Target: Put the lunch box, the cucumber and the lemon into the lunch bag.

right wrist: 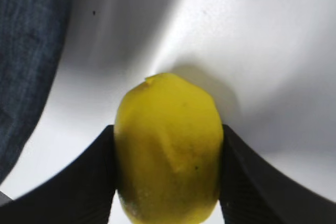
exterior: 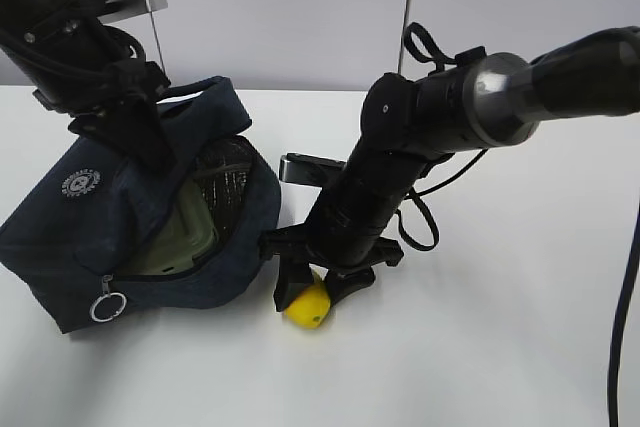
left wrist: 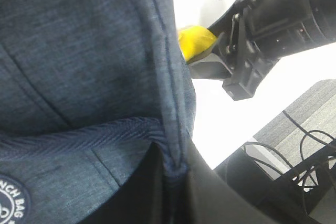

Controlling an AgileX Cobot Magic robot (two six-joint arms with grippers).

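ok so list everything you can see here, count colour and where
lunch bag: one, dark navy, left on the table, mouth open
lunch box: one, sage-green lid, inside the bag
lemon: one, yellow, on the table just right of the bag, between the right fingers
cucumber: not visible
table: one, white
left gripper: black, shut on the bag's fabric at its upper edge
right gripper: black, fingers on both sides of the lemon, touching it

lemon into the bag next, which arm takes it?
Right. The right gripper has its jaws against both sides of the lemon, beside the lunch bag mouth. The left gripper is shut on the bag's edge, holding it open.
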